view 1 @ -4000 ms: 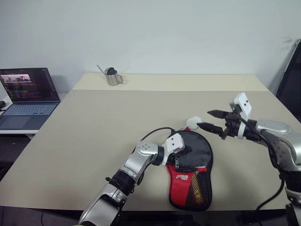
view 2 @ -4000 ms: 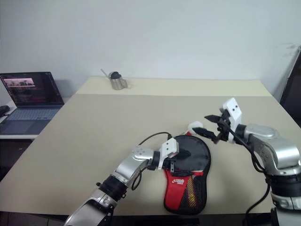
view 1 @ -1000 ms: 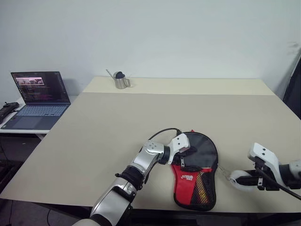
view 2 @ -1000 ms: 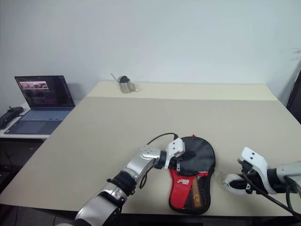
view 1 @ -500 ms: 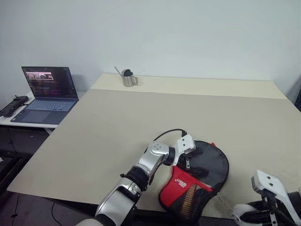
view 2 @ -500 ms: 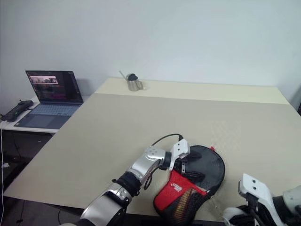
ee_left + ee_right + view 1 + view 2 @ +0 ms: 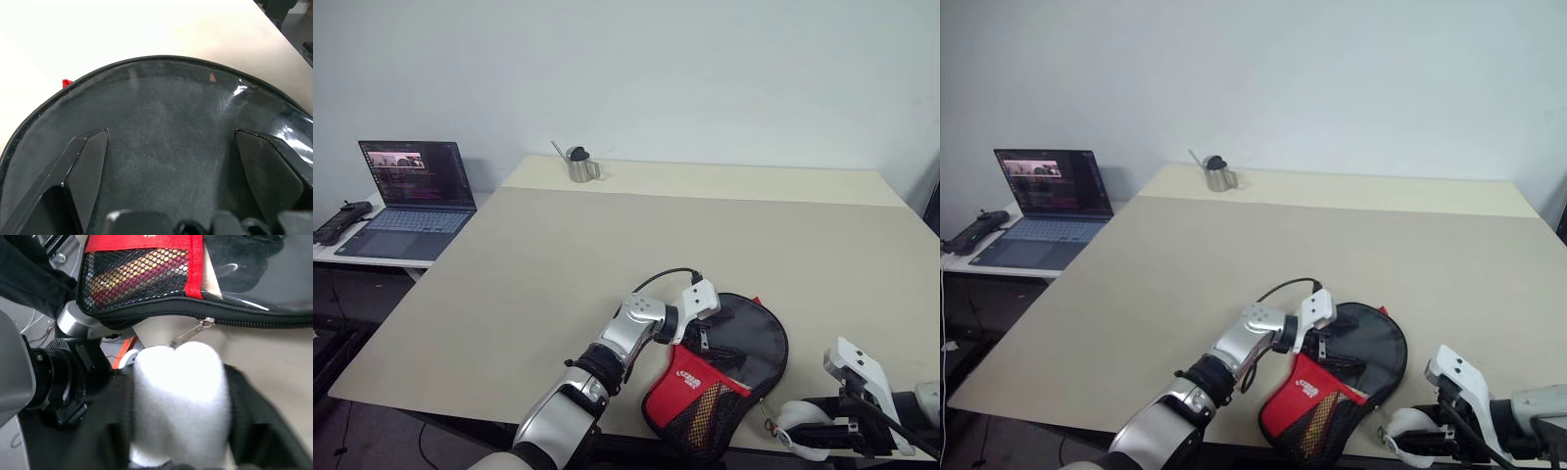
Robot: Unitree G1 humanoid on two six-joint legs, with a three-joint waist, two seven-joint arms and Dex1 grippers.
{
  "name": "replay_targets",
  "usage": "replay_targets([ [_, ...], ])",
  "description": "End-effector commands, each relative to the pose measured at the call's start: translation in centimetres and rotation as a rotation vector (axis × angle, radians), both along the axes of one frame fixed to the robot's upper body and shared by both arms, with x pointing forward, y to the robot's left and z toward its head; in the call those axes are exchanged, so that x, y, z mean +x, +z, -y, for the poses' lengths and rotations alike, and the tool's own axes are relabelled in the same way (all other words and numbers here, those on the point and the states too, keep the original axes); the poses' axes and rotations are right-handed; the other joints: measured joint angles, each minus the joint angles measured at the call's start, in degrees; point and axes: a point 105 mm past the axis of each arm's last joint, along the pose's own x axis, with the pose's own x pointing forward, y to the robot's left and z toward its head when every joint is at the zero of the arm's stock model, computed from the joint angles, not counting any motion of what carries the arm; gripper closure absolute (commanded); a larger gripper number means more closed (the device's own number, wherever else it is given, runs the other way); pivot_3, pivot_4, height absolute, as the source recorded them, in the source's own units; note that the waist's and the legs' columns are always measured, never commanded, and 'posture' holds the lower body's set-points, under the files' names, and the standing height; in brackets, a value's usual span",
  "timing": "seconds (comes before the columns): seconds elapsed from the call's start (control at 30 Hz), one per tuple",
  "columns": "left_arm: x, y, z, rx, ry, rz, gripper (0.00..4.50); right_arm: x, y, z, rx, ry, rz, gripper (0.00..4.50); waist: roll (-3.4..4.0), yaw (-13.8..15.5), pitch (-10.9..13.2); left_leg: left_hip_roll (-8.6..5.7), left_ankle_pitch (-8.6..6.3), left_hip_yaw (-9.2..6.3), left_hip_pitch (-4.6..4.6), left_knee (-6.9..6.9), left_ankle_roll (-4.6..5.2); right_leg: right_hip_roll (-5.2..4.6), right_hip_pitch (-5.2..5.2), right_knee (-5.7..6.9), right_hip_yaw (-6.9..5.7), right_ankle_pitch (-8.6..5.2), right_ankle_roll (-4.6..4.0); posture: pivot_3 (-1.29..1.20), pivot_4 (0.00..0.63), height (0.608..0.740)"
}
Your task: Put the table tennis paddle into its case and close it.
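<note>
The case [image 7: 759, 345] lies askew at the table's front edge. Its round black part is on the table, and its red end with the mesh pocket [image 7: 697, 419] juts past the edge. My left gripper [image 7: 709, 331] is open, and its fingers [image 7: 83, 169] are spread over the glossy black face. The white fluffy charm [image 7: 178, 382] sits at the tip of my right gripper [image 7: 808, 436], just off the front edge. A short chain links the charm to the zip pull [image 7: 208, 323]. The paddle is hidden, though yellow and red stripes show behind the mesh.
The beige table [image 7: 607, 245] stretches away behind the case. A small metal jug [image 7: 576, 164] stands near its far edge. An open laptop [image 7: 406, 186] sits on a lower side table at the left, with a black handset [image 7: 342, 220] beside it.
The camera has shifted. The case has swung round, so its red end now points front-left over the edge. My right gripper has drawn back towards the front edge with the charm.
</note>
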Motion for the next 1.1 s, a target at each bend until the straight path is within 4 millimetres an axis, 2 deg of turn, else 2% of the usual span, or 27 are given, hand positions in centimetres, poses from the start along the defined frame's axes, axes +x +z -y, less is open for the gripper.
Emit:
replay_targets([
  [0.03, -0.5, -3.1, -0.8, 0.092, 0.035, -0.066, 0.00, 1.1, 1.9, -0.2, 0.046, -0.033, 0.066, 1.41, 0.01, 0.02, 0.00, 0.00, 0.01, 0.00, 0.00, 0.00, 0.02, -0.02, 0.00, 0.01, -0.01, 0.00, 0.00, 0.00, 0.150, 0.740],
  [0.23, -0.2, -0.7, -0.4, 0.021, 0.013, 0.000, 0.00, 4.6, 3.8, 1.1, 0.079, -0.156, 0.147, 1.41, 0.00, -0.06, 0.04, 0.01, 0.02, -0.02, -0.07, -0.02, 0.03, -0.05, -0.05, 0.00, -0.03, 0.00, 0.00, 0.00, 0.150, 0.740],
  [0.33, 0.0, 1.1, -0.6, -0.024, 0.005, 0.049, 0.00, 5.9, 3.6, 1.1, 0.052, -0.172, 0.199, 1.41, 0.06, -0.15, 0.05, 0.01, 0.02, -0.01, -0.34, -0.04, 0.03, -0.02, -0.31, 0.01, -0.02, 0.00, -0.01, 0.00, 0.150, 0.740],
  [0.43, 0.1, 4.0, -1.4, -0.085, 0.005, 0.125, 0.00, 7.9, 2.9, 1.2, 0.036, -0.225, 0.244, 1.41, -0.11, -0.74, 0.29, 0.02, 0.02, 0.06, -0.62, -0.07, 0.03, 0.10, -0.78, 0.21, 0.06, 0.00, -0.04, 0.00, 0.150, 0.740],
  [0.53, -0.3, 6.9, -2.8, -0.129, -0.002, 0.186, 0.00, 8.5, 2.1, 1.0, 0.019, -0.236, 0.251, 0.84, 0.02, -1.23, 0.47, 0.05, 0.03, 0.09, -1.01, -0.05, 0.01, 0.10, -1.27, 0.42, 0.12, 0.17, -0.33, 0.00, 0.150, 0.740],
  [0.6, -0.8, 8.8, -4.3, -0.153, -0.012, 0.210, 0.00, 9.1, 1.3, 1.1, -0.010, -0.261, 0.261, 0.18, 0.05, -1.34, 0.50, 0.05, 0.03, 0.11, -1.06, -0.07, 0.01, 0.10, -1.37, 0.47, 0.12, 0.18, -0.33, 0.00, 0.150, 0.740],
  [0.63, -1.2, 9.6, -5.1, -0.162, -0.017, 0.211, 0.00, 9.4, 1.0, 1.1, -0.016, -0.272, 0.269, 0.03, 0.06, -1.40, 0.51, 0.08, 0.03, 0.09, -1.07, -0.08, 0.01, 0.13, -1.38, 0.46, 0.10, 0.17, -0.34, 0.00, 0.150, 0.740],
  [0.7, -1.8, 10.6, -6.7, -0.164, -0.021, 0.201, 0.00, 10.1, 0.8, 1.1, -0.014, -0.294, 0.290, 0.03, 0.10, -1.38, 0.53, 0.11, 0.03, 0.08, -1.07, -0.09, 0.01, 0.14, -1.39, 0.45, 0.09, 0.15, -0.37, 0.00, 0.150, 0.740],
  [0.83, -2.3, 10.3, -10.2, -0.085, 0.007, 0.190, 0.00, 11.3, 0.3, 1.4, -0.021, -0.349, 0.316, 0.03, 0.15, -1.65, 0.56, 0.12, 0.03, 0.10, -1.05, -0.07, 0.01, 0.11, -1.38, 0.47, 0.12, 0.15, -0.37, 0.00, 0.150, 0.740],
  [0.93, -2.1, 9.8, -12.0, -0.040, 0.059, 0.187, 0.00, 12.0, -0.2, 1.5, -0.019, -0.379, 0.313, 0.03, 0.18, -1.75, 0.60, 0.12, 0.03, 0.10, -1.02, -0.06, 0.02, 0.11, -1.38, 0.50, 0.11, 0.15, -0.38, 0.00, 0.150, 0.740],
  [1.03, -2.1, 9.5, -13.0, -0.025, 0.108, 0.184, 0.00, 12.7, -0.8, 2.1, -0.030, -0.432, 0.285, 0.63, 0.18, -1.61, 0.62, 0.15, 0.03, 0.08, -1.04, -0.04, 0.02, 0.10, -1.37, 0.50, 0.08, 0.15, -0.38, 0.00, 0.150, 0.740],
  [1.1, -2.3, 9.3, -13.1, -0.023, 0.117, 0.182, 0.00, 12.6, -1.0, 1.9, -0.029, -0.414, 0.267, 1.27, 0.18, -1.53, 0.63, 0.17, 0.03, 0.11, -1.04, -0.04, 0.02, 0.04, -1.38, 0.49, 0.12, 0.15, -0.38, 0.00, 0.150, 0.740],
])
